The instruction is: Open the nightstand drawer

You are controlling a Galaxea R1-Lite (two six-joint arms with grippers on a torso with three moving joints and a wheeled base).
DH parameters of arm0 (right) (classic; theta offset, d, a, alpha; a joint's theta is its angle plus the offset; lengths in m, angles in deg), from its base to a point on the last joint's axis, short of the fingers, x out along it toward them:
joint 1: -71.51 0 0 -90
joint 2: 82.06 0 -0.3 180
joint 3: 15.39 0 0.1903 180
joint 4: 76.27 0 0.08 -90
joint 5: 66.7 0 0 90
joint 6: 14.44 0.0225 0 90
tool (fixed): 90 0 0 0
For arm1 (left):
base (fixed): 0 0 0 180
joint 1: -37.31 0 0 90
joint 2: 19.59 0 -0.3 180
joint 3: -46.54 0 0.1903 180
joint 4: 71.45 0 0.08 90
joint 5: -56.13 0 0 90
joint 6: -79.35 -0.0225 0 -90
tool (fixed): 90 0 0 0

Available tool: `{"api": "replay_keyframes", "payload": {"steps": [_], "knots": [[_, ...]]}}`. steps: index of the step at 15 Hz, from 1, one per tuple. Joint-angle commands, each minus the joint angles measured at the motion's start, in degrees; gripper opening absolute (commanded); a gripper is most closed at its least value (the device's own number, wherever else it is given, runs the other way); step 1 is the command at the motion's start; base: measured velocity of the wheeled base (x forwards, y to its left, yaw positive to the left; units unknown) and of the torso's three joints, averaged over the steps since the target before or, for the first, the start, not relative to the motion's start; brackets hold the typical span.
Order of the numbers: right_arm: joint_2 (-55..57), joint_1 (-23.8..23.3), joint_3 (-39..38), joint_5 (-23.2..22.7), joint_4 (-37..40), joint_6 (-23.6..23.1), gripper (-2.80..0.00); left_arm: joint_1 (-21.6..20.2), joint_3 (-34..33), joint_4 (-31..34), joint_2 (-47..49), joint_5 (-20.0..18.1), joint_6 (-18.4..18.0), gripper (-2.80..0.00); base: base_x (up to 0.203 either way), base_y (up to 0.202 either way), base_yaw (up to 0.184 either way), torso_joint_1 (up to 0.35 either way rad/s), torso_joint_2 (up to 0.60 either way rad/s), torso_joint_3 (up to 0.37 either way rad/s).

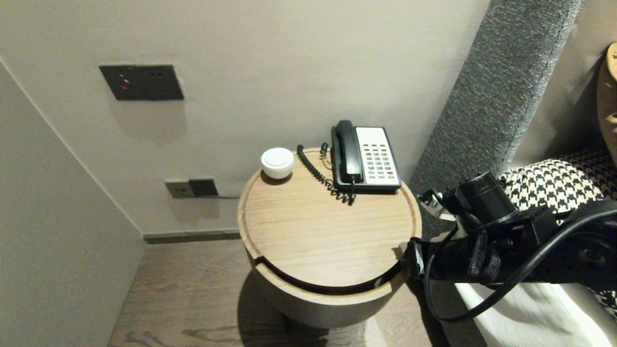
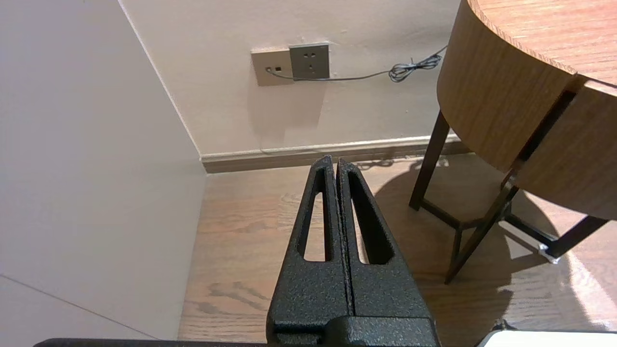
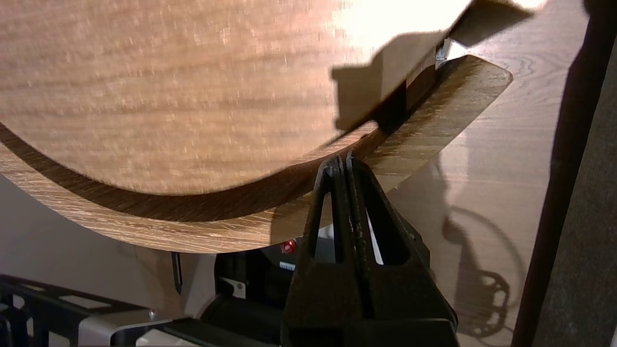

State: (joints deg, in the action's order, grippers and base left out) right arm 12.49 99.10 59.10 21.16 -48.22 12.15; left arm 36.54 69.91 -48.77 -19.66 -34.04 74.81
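Observation:
A round wooden side table has a curved drawer front standing slightly out from it, with a dark gap between them. My right gripper is at the table's right side, level with the end of that gap. In the right wrist view the right gripper is shut, empty, with its tips at the dark gap between the table top and the drawer rim. My left gripper is shut and empty, parked low over the floor left of the table.
A black and white telephone with a coiled cord and a white cup stand at the table's back. Wall sockets and a dark switch panel are behind. A grey headboard and houndstooth pillow are close on the right.

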Motion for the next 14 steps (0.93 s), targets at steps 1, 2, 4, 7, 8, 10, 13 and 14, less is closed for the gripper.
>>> {"api": "replay_keyframes", "payload": {"steps": [1, 2, 4, 7, 8, 10, 13, 14], "knots": [[-1.1, 0.1, -1.2, 0.0, 0.2, 0.1, -2.8, 0.0, 0.0, -0.1, -0.1, 0.0, 0.0, -2.8, 0.0, 0.0, 0.0, 0.0, 0.0, 0.0], [-1.3, 0.1, -1.7, 0.0, 0.2, 0.1, -2.8, 0.0, 0.0, 0.0, 0.0, 0.0, 0.0, -2.8, 0.0, 0.0, 0.0, 0.0, 0.0, 0.0], [-2.3, 0.1, -2.8, 0.0, 0.2, 0.1, -2.8, 0.0, 0.0, 0.0, 0.0, 0.0, 0.0, -2.8, 0.0, 0.0, 0.0, 0.0, 0.0, 0.0], [-4.3, 0.6, -5.3, 0.0, 0.2, 0.2, -2.8, 0.0, 0.0, 0.0, 0.0, 0.1, 0.0, -2.8, 0.0, 0.0, 0.0, 0.0, 0.0, 0.0], [-4.9, 0.6, -6.2, 0.0, 0.1, 0.3, -2.8, 0.0, 0.0, 0.0, 0.0, 0.1, 0.0, -2.8, 0.0, 0.0, 0.0, 0.0, 0.0, 0.0], [-5.5, 0.6, -7.6, -0.1, 0.1, 0.2, -2.8, 0.0, 0.0, 0.0, 0.0, 0.0, 0.0, -2.8, 0.0, 0.0, 0.0, 0.0, 0.0, 0.0], [-6.8, 1.7, -10.1, -0.1, -0.1, 0.7, -2.8, 0.0, 0.0, 0.0, -0.1, 0.0, 0.0, -2.8, 0.0, 0.0, 0.0, 0.0, 0.0, 0.0], [-7.1, 2.4, -10.7, -0.1, -0.7, 1.3, -2.8, 0.0, 0.0, -0.1, 0.0, 0.0, 0.0, -2.8, 0.0, 0.0, 0.0, 0.0, 0.0, 0.0]]}}
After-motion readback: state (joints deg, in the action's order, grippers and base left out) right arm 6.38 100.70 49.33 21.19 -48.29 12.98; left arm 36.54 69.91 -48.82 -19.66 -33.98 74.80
